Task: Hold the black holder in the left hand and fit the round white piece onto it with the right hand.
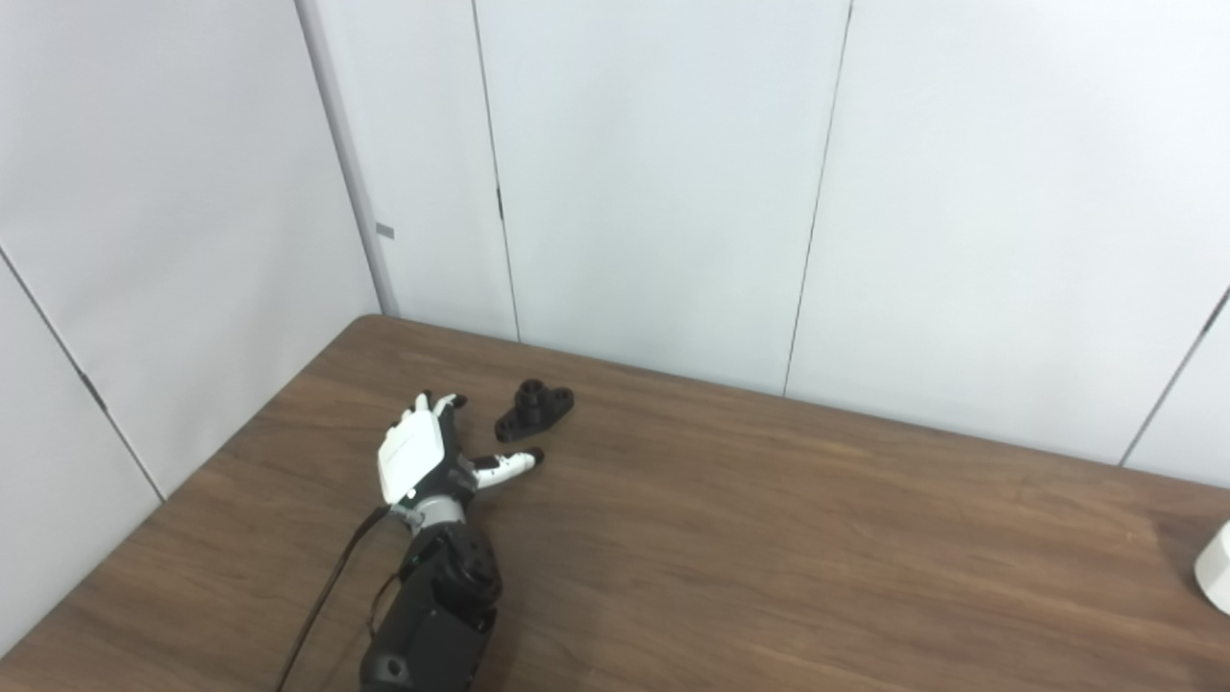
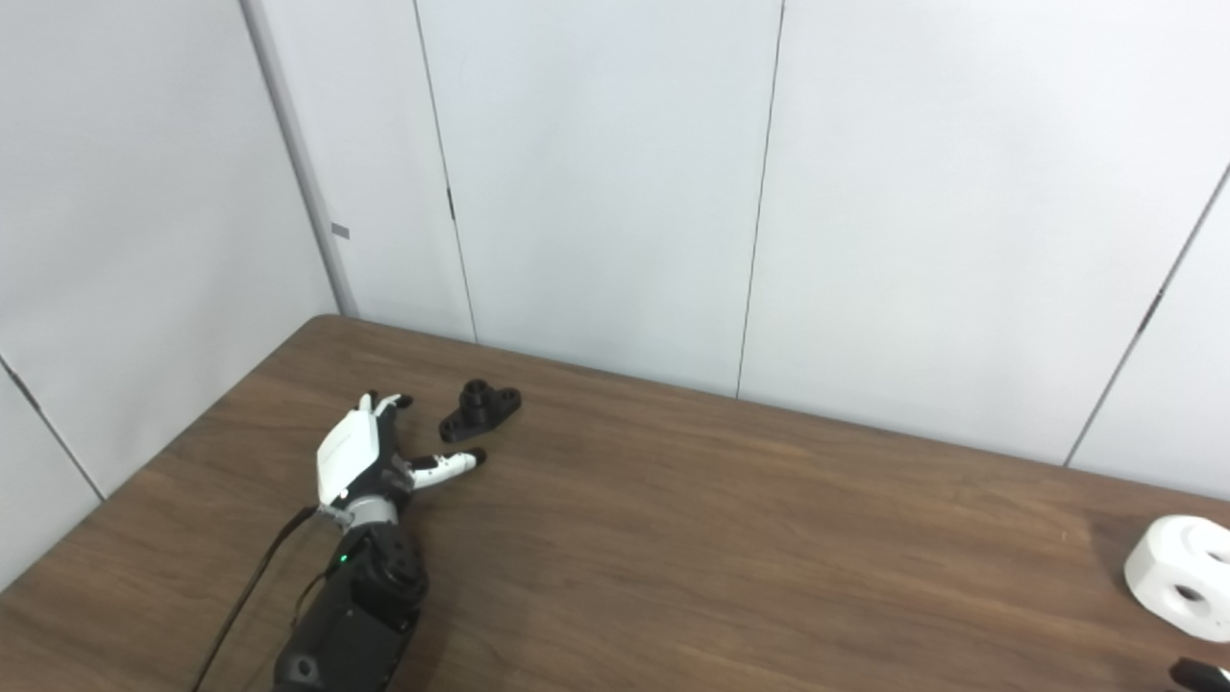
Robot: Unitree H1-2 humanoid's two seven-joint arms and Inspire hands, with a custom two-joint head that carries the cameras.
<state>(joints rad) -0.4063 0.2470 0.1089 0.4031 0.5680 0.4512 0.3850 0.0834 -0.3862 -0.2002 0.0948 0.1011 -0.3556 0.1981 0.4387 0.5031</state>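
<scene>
The black holder (image 1: 534, 410) lies on the bench (image 1: 769, 538), just up and right of the left robot hand (image 1: 423, 457), whose fingers are spread and empty. Its long axis runs lower-left to upper-right. The round white piece (image 2: 1180, 575) sits at the far right edge; the right robot hand is not identifiable.

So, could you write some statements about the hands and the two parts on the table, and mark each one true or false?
1. The left hand already holds the black holder. False: its fingers are spread and the holder lies on the table just beyond it.
2. The round white piece lies near the table's right edge. True.
3. The white piece is fitted onto the holder. False: they lie far apart.
4. The white piece has holes in it. True.
5. The right hand grips the white piece. False: nothing grips it.
</scene>
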